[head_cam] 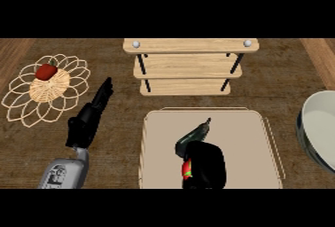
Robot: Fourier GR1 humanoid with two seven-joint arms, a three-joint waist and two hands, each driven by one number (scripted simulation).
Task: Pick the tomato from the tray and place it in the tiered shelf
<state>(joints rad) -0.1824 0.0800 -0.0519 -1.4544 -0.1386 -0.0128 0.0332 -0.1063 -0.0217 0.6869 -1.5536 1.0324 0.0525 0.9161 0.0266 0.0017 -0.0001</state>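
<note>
Right hand is over the tray, at the tray's 6 o'clock portion; its fingers are curled round the tomato, of which only a red and green patch shows at the hand's 9 o'clock side. The tiered shelf lies at 12 o'clock from this hand, past the tray's far rim, so the carry should run straight away from the robot. Left hand rests on the worktop, fingers straight, beside a wicker basket
</note>
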